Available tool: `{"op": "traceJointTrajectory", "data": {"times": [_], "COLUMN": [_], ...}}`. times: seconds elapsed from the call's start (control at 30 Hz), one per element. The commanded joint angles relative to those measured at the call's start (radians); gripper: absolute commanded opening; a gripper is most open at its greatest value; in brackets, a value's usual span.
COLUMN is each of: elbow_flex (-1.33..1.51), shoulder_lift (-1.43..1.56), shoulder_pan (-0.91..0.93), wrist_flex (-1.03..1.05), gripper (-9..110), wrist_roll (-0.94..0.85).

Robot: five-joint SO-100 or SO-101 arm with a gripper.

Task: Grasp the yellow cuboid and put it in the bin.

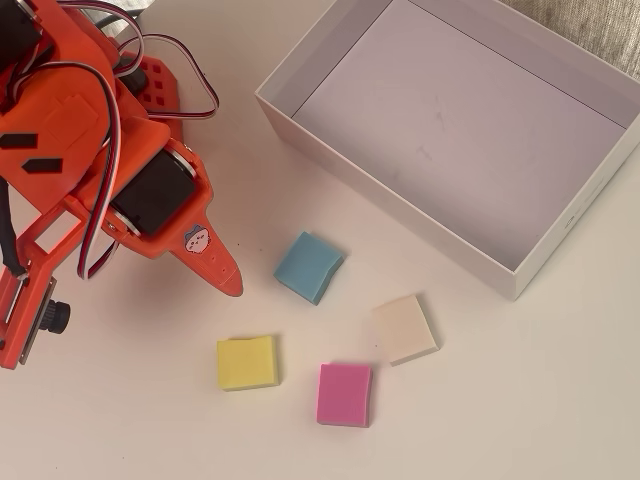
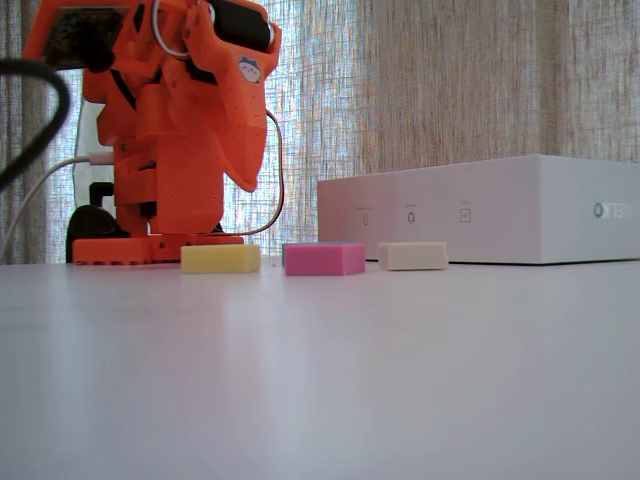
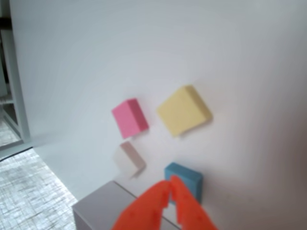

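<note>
My jaws stood pressed together with nothing between them; in the wrist view my gripper [image 3: 171, 181] showed as two orange fingers meeting at their tips. In the overhead view my gripper [image 1: 228, 277] hung above the bare table [image 1: 520, 400], tips pointing toward the blocks, and in the fixed view it [image 2: 245, 178] hung clear of the tabletop.

Nearest my tips in the overhead view lay the blue block [image 1: 309, 266], just to their right. The wrist view put that blue block [image 3: 184, 180] right behind my fingertips.

The yellow cuboid [image 1: 247, 362] lay flat on the table below my tips in the overhead view, apart from them and untouched. The pink block [image 1: 344, 394] lay to its right, and the cream block [image 1: 405, 328] further right and slightly higher. In the fixed view the yellow cuboid [image 2: 221, 258] sat leftmost in front of my base, then the pink block [image 2: 324, 258], then the cream block [image 2: 413, 255]. The wrist view showed the yellow cuboid [image 3: 183, 110] beside the pink block [image 3: 130, 117], with the cream block [image 3: 128, 158] blurred.

The bin [image 1: 400, 195] stood in the upper right of the overhead view, well apart from the yellow cuboid, its lilac floor holding nothing. In the fixed view the bin [image 2: 480, 208] rose behind the cream block.
</note>
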Motion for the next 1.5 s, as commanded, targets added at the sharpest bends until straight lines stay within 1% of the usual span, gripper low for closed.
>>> {"op": "traceJointTrajectory", "data": {"times": [0.0,0.47,0.53,0.6,0.67,0.73,0.8,0.9,1.0,1.1,1.2,1.3,1.47], "elbow_flex": [-0.006,-0.006,-0.006,-0.006,-0.048,-0.144,-0.267,-0.469,-0.709,-0.959,-1.152,-1.218,-1.141], "shoulder_lift": [0.003,0.003,0.003,-0.005,-0.06,-0.163,-0.279,-0.471,-0.678,-0.881,-1.048,-1.163,-1.239], "shoulder_pan": [-0.017,-0.018,-0.015,-0.012,-0.011,-0.02,-0.037,-0.086,-0.14,-0.173,-0.224,-0.233,-0.169], "wrist_flex": [-0.017,-0.017,-0.02,-0.058,-0.126,-0.181,-0.213,-0.247,-0.229,-0.158,-0.028,0.091,0.16], "gripper": [-8,-8,-3,5,15,25,29,29,29,29,29,29,30], "wrist_roll": [-0.025,-0.026,-0.02,-0.012,0.038,0.137,0.238,0.344,0.46,0.589,0.675,0.744,0.769]}}
